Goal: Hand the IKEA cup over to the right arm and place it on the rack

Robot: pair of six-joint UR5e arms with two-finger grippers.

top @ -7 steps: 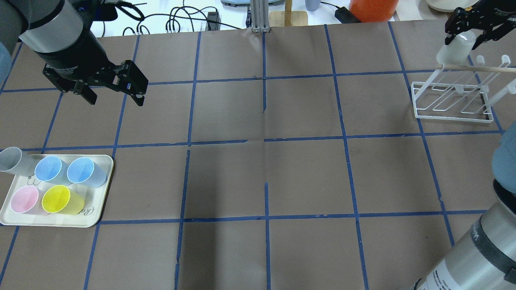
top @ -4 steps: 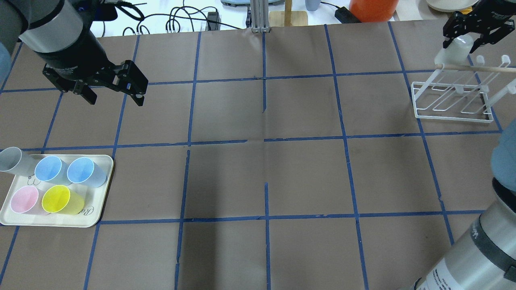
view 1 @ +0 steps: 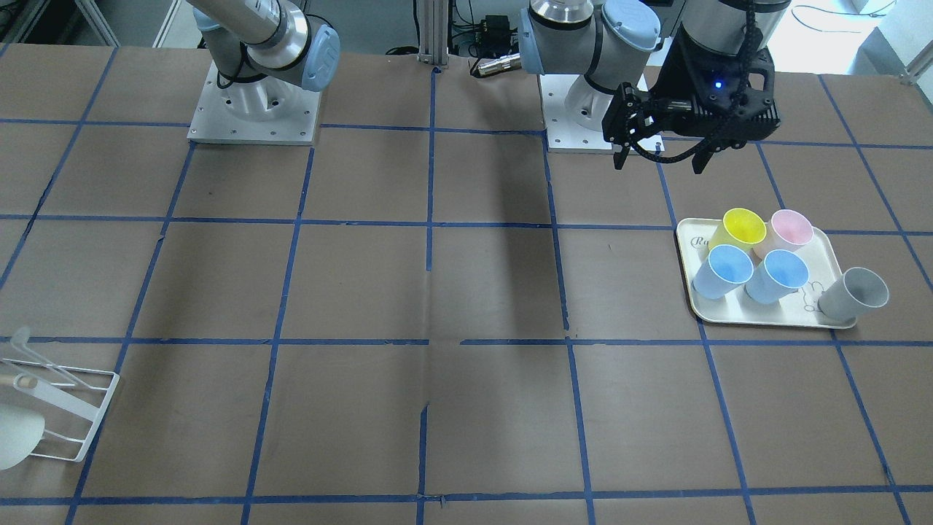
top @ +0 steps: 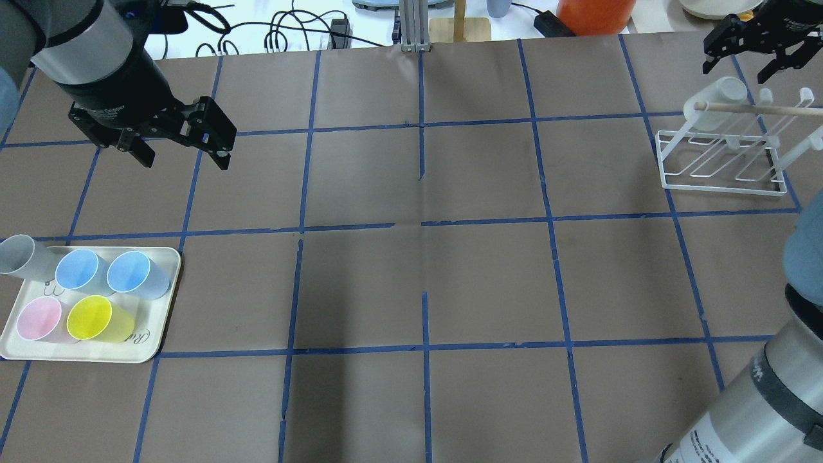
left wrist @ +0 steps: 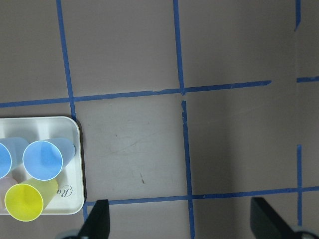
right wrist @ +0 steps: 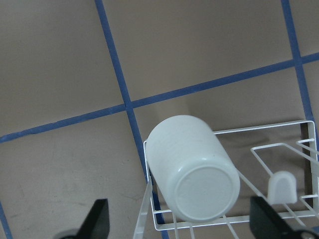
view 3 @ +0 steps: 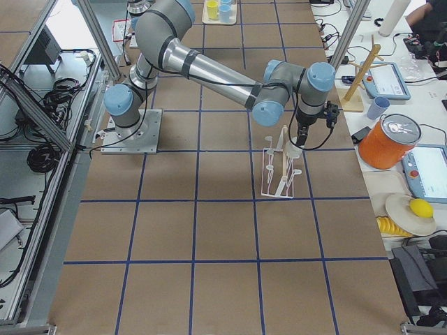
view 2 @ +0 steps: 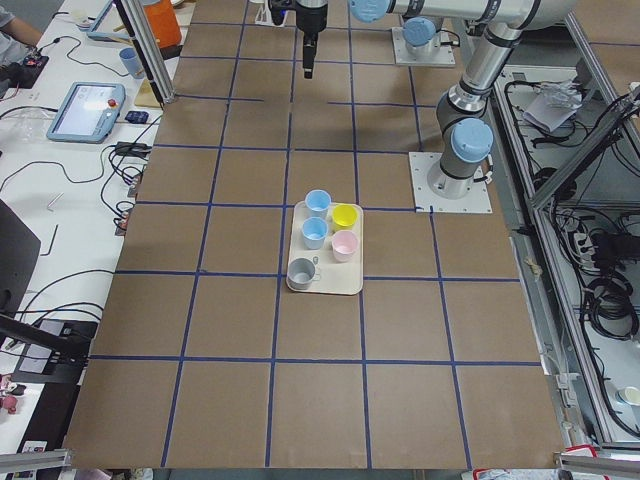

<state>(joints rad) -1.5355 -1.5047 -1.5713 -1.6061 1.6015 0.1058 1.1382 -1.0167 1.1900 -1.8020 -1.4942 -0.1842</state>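
The IKEA cup (top: 712,107), pale cream-white, sits upside down and tilted on a prong at the left end of the white wire rack (top: 720,186). In the right wrist view the cup (right wrist: 194,174) shows bottom-up over the rack frame (right wrist: 259,130), with the fingers (right wrist: 97,221) spread wide on either side and off it. My right gripper (top: 736,72) is open and empty just above and behind the cup. My left gripper (top: 185,157) is open and empty, hovering at the far left, behind the tray. The cup also shows in the front-facing view (view 1: 14,434).
A cream tray (top: 154,328) at the front left holds two blue cups (top: 106,273), a pink cup (top: 38,318) and a yellow cup (top: 90,317); a grey cup (top: 19,254) lies at its far corner. A wooden stick (top: 771,109) crosses the rack's top. Cables and an orange container (top: 595,16) lie beyond the table's back edge.
My right gripper has opened and let go of the IKEA cup. The cup has settled lower on the rack prong. The left arm has not moved.
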